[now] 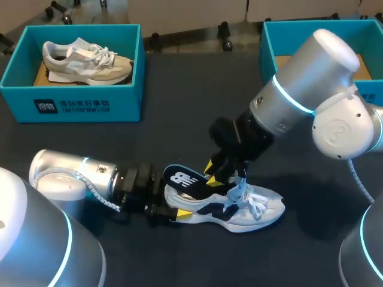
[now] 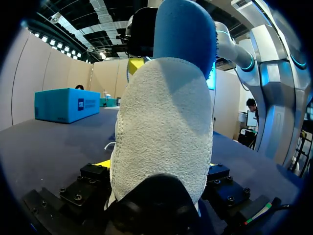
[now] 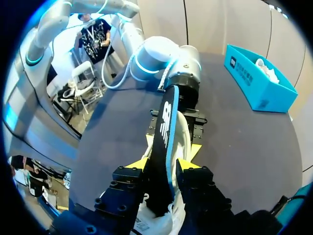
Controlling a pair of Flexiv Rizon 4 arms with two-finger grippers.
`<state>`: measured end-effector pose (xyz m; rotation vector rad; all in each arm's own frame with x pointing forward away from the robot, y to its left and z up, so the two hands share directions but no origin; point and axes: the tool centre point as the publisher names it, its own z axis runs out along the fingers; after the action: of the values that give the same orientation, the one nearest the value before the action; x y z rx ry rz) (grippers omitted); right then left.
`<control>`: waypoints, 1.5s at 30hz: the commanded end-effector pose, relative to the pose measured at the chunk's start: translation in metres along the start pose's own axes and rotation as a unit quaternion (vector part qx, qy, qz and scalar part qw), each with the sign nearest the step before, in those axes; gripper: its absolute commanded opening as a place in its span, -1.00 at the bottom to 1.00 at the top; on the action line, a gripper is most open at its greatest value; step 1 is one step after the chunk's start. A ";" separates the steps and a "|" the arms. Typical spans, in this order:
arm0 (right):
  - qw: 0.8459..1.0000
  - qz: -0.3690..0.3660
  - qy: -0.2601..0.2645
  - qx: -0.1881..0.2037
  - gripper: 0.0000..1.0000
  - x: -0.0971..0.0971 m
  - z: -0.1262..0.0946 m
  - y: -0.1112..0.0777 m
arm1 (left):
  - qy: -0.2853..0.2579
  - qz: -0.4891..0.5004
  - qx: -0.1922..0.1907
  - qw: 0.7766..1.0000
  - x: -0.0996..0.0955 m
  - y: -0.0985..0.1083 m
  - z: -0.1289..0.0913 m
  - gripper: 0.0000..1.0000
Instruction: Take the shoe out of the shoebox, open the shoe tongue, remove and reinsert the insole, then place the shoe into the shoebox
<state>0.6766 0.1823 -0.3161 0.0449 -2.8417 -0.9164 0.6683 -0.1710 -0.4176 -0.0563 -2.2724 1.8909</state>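
Table: dark table (image 1: 179,119); the white shoe (image 1: 263,210) lies on it, out of the blue shoebox (image 1: 268,51).
Left arm: left gripper (image 1: 179,212) is clamped on the shoe's heel.
Right arm: right gripper (image 1: 215,173) pinches the insole (image 1: 181,178), which is half out of the shoe.
To do, I think: insole flat inside, shoe back in box.

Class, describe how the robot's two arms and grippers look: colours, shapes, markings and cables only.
The left arm and right arm are smooth silver-grey cylinders with rounded joint caps and glowing cyan rings. A pale ribbed cable runs along each. The left gripper and right gripper are black, bolted blocks with bright yellow fingertips.
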 end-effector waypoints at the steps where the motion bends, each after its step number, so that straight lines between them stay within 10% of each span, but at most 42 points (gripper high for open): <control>1: 1.000 0.008 0.018 0.007 -0.29 -0.010 0.001 0.002 | -0.001 0.000 -0.001 1.000 -0.003 0.004 0.001 -1.00; 45: 0.994 0.038 0.105 0.017 -0.04 -0.011 0.023 0.008 | -0.001 0.000 -0.001 1.000 -0.003 0.004 0.001 -1.00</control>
<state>0.6846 0.2006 -0.3278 0.0351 -2.6451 -0.7930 0.6683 -0.1711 -0.4175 -0.0565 -2.2722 1.8910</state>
